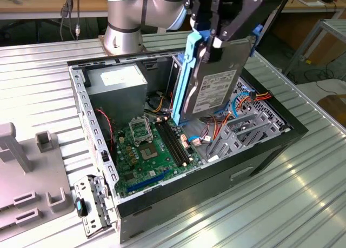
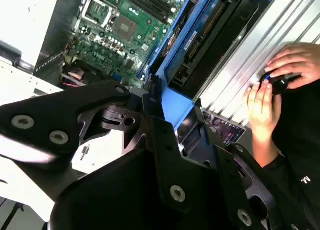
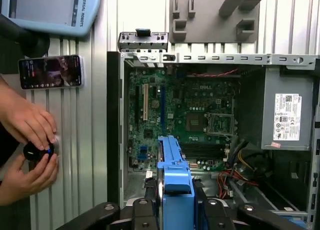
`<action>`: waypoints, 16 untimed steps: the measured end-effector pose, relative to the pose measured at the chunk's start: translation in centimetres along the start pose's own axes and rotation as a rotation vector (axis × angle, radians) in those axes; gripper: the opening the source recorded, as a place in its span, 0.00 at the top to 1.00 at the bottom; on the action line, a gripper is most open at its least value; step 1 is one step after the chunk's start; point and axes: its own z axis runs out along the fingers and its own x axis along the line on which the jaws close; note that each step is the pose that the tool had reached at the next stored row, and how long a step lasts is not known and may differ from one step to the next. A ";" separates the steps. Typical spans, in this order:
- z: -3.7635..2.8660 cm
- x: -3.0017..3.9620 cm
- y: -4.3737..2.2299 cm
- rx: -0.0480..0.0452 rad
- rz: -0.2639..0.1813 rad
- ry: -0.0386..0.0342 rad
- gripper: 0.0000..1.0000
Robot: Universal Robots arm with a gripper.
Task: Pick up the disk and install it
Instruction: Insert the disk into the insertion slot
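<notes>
- gripping the disk (image 1: 216,80) by its upper end, the gripper (image 1: 212,42) has its fingers clamped on the blue carrier edge
- the disk hangs tilted above the open computer case (image 1: 294,130), its lower corner pointing down at the motherboard (image 1: 143,145)
- in the first wrist view the disk's blue edge sits between the black fingers
- a grey metal cage (image 1: 93,205) with a blue latch is attached to the edge of the case
- a person's hands (image 3: 30,125) rest around a small black knob (image 3: 35,151) near a phone (image 3: 50,71)
</notes>
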 end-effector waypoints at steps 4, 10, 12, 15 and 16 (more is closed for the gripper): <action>0.40 0.05 -2.96 -0.0001 0.000 0.0000 0.63; 0.96 0.23 -6.29 0.0000 0.000 0.0000 0.63; 1.16 0.35 -7.51 -0.0001 0.000 0.0001 0.63; 1.50 0.74 -9.01 -0.0001 0.000 -0.0001 0.63; 1.55 0.82 -9.21 -0.0001 0.000 -0.0003 0.63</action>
